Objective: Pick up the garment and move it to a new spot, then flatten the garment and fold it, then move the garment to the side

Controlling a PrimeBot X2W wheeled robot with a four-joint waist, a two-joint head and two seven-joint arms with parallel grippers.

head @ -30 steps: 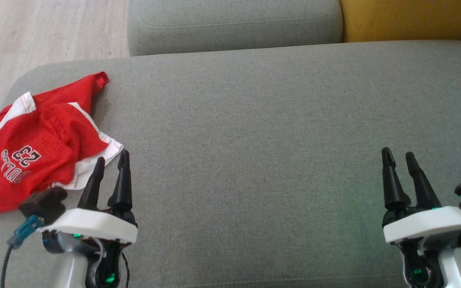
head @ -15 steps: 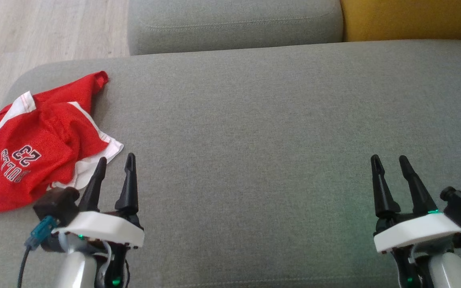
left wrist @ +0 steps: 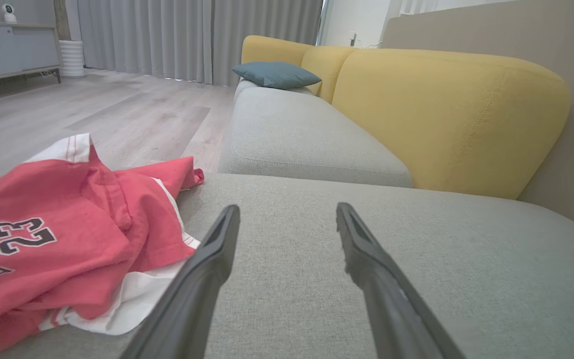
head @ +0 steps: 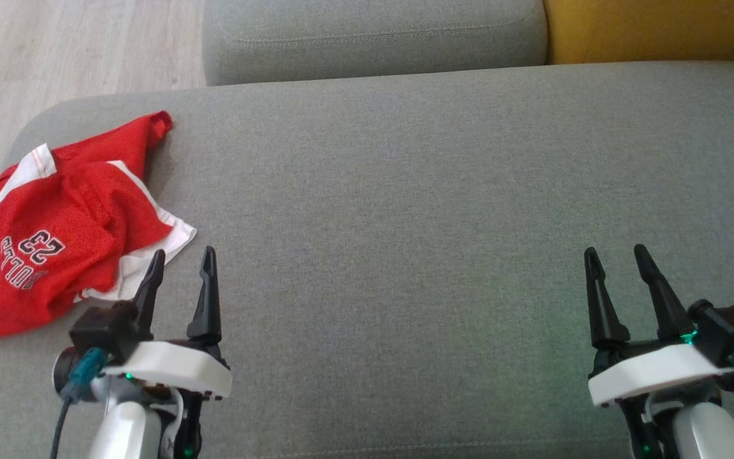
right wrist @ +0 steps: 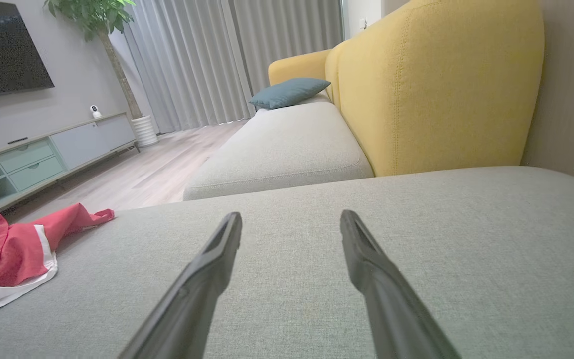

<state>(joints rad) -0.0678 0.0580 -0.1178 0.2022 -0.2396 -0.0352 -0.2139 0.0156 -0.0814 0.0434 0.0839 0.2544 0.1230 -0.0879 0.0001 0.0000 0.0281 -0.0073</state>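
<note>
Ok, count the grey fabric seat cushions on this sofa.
2. One large grey fabric seat cushion lies nearest, with the crumpled red jersey at its left end. The second grey cushion lies beyond it, beside the yellow fabric backrest. Others may be hidden out of frame.

Left hand [head: 179,261] low, fingers spread and empty, right hand [head: 615,258] likewise, fingers forward

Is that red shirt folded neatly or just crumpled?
Crumpled: the red shirt lies bunched in uneven wrinkles on the grey cushion.
</note>
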